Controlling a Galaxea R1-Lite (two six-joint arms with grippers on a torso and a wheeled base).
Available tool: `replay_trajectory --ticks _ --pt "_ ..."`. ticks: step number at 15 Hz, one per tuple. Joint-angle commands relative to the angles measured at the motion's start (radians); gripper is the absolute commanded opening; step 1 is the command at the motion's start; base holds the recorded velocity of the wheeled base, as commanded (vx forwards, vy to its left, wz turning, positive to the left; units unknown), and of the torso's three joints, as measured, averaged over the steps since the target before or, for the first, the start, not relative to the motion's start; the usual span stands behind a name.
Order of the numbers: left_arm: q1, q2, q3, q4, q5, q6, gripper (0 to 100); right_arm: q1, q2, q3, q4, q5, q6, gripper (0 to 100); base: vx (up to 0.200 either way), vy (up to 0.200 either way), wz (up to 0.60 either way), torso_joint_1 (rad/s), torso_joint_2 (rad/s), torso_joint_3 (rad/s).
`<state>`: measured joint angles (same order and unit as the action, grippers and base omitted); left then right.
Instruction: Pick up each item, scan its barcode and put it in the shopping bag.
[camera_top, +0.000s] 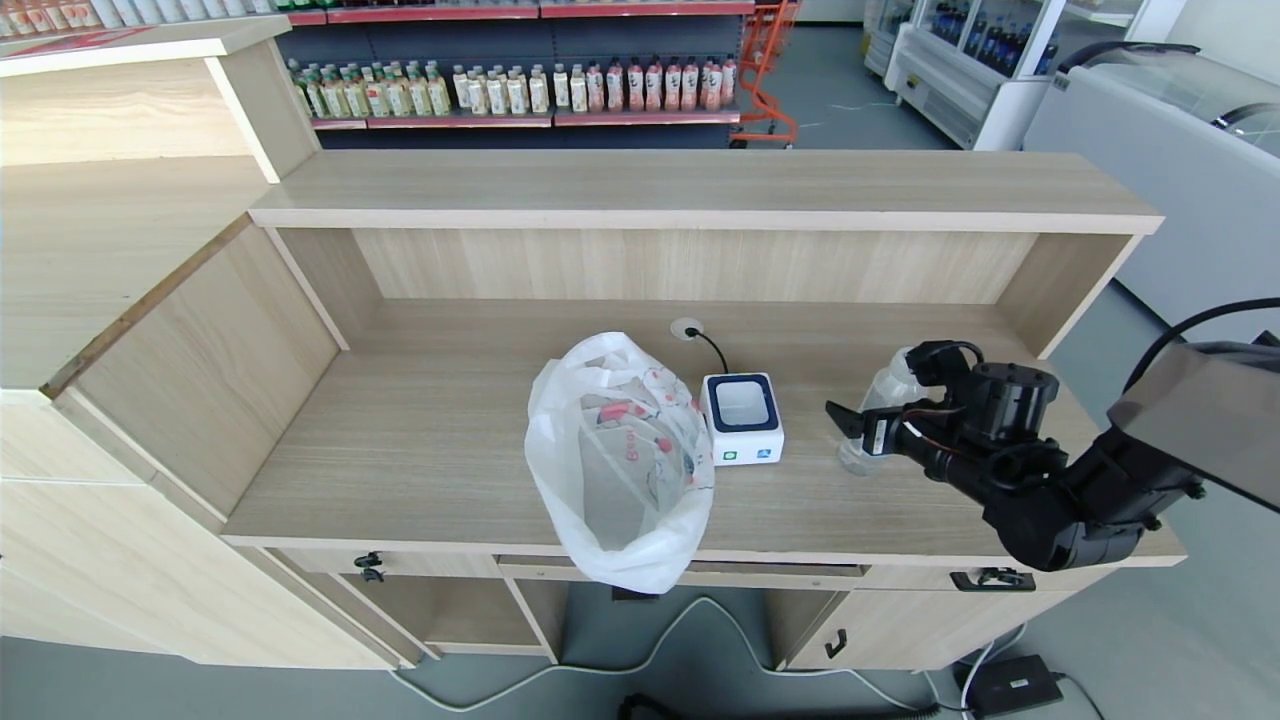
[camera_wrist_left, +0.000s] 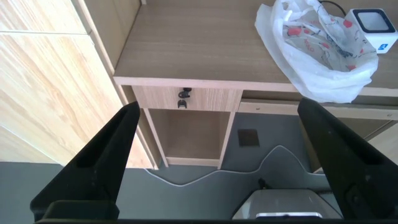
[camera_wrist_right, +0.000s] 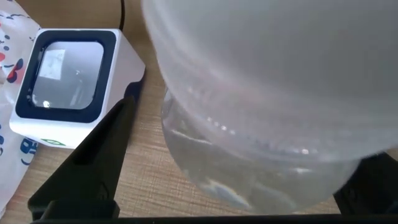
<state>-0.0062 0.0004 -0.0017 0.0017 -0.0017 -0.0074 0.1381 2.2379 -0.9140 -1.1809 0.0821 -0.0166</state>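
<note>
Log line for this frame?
right gripper: open, astride clear bottle standing on counter | left gripper: open, out front of counter | shopping bag: left of scanner

A pale wood-grain worktop (camera_top: 420, 440) is stretching across the checkout counter, with a raised ledge (camera_top: 700, 185) running along its back. A round cable port (camera_top: 686, 328) is sitting in the worktop near the back wall. Keys (camera_top: 368, 567) are hanging from a drawer lock under the front edge. A white cable (camera_top: 640, 662) is trailing over the grey floor near a black power brick (camera_top: 1010, 682). Beyond the counter, store shelves (camera_top: 520, 118) are holding rows of bottles, an orange trolley (camera_top: 768, 80) is standing in the aisle, and glass-fronted coolers (camera_top: 960, 60) are lining the far side.
</note>
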Motion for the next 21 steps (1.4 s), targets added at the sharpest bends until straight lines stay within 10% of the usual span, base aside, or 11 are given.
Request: replay_trajectory --ticks 1,7,8,21 --pt "0.0 0.0 0.0 0.0 0.0 0.0 100 0.0 0.019 -0.016 0.0 0.001 0.0 100 0.0 0.0 0.0 0.0 0.0 0.0" --pt "0.0 0.0 0.0 0.0 0.0 0.0 100 0.002 0.039 -0.046 0.0 0.002 0.001 100 0.0 0.0 0.0 0.0 0.0 0.0" --pt "0.0 0.0 0.0 0.0 0.0 0.0 100 0.003 0.04 -0.046 -0.002 0.002 0.0 0 0.0 0.0 0.0 0.0 0.0 0.0" --pt "0.0 0.0 0.0 0.0 0.0 0.0 100 0.015 0.032 0.067 -0.068 0.015 -0.086 0 0.0 0.0 0.0 0.0 0.0 0.0"
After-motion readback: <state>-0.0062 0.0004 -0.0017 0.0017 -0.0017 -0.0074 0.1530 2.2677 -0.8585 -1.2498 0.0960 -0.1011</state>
